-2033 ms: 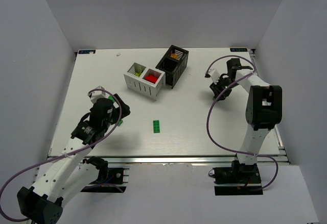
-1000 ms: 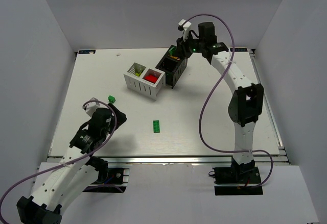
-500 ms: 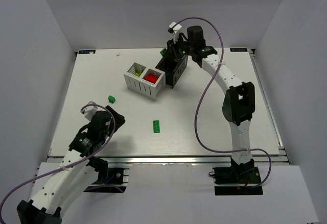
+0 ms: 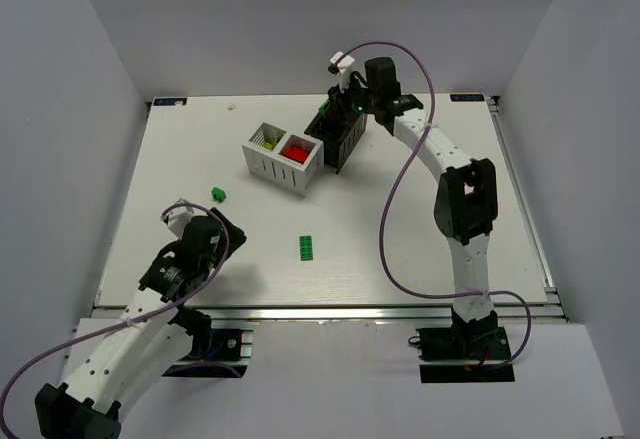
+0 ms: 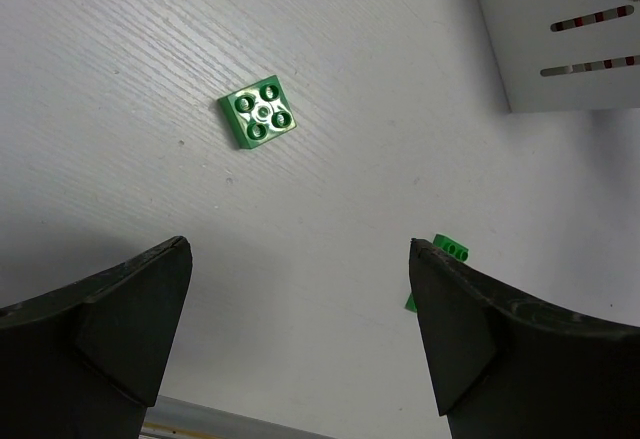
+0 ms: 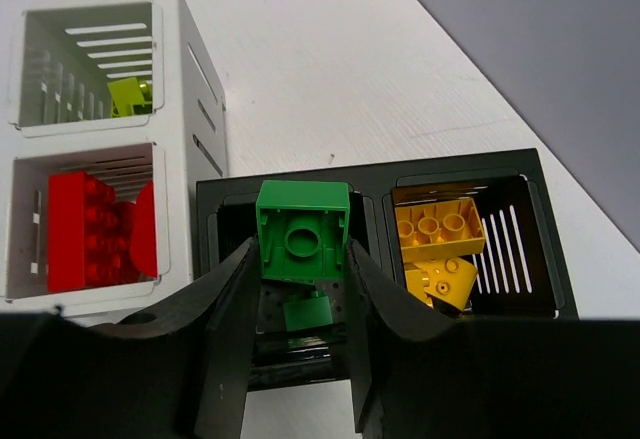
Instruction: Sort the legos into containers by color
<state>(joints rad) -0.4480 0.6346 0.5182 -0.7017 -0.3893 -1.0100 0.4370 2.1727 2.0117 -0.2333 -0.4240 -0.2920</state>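
The right claw point(image 6: 300, 251) is clamping a green brick point(image 6: 302, 231) between its two fingers, the brick's hollow underside facing the wrist camera. It is hovering over the black container point(image 6: 370, 184), with the held brick hanging directly above that box's left compartment. Deep in the shadow of that compartment, straight below the claw, something small and green point(image 6: 305, 311) is lying, probably another green brick. To the right of the fingers, the black box's other compartment is holding orange-yellow bricks point(image 6: 435, 229). To the claw's left, the white container point(image 6: 190, 79) is standing against the black one, red bricks point(image 6: 85, 229) filling its nearer compartment and a lime brick point(image 6: 130, 96) sitting in the farther one.

The left claw point(image 5: 298, 259) is hanging above the table point(image 4: 400, 219) with its fingers spread wide and gripping nothing. A square four-stud green brick point(image 5: 259, 113) is lying on the tabletop ahead of the gap, slightly toward the left finger. A longer green brick point(image 4: 307, 247) is peeking out beside the right finger's tip, partly hidden by it in the wrist view.
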